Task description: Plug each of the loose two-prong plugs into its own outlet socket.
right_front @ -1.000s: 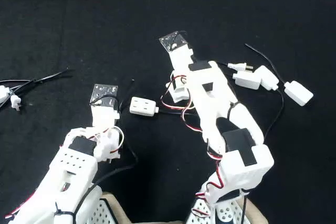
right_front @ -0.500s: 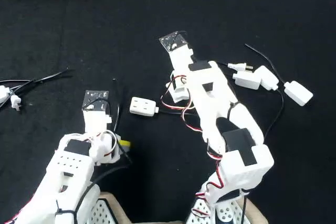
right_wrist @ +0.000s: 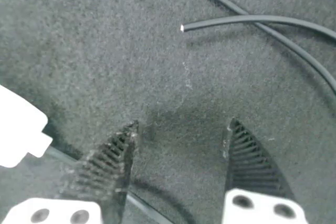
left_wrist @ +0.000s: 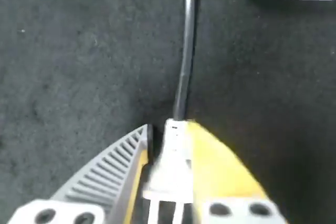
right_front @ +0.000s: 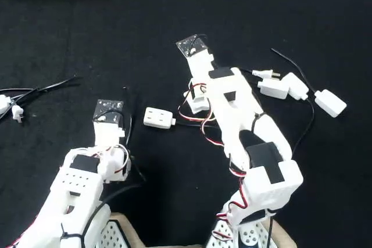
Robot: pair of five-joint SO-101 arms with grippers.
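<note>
The left gripper point(left_wrist: 168, 127) is closing on a white two-prong plug point(left_wrist: 169, 174), whose black cord point(left_wrist: 185, 51) runs out across the desk, with a white outlet socket point(right_front: 158, 118) lying near. The right gripper point(right_wrist: 181, 127) hangs with its jaws well apart, holding nothing, over the black-covered desk point(right_front: 70, 39). Another plug point(right_front: 265, 74) and several white blocks point(right_front: 330, 103) lie beside its arm.
</note>
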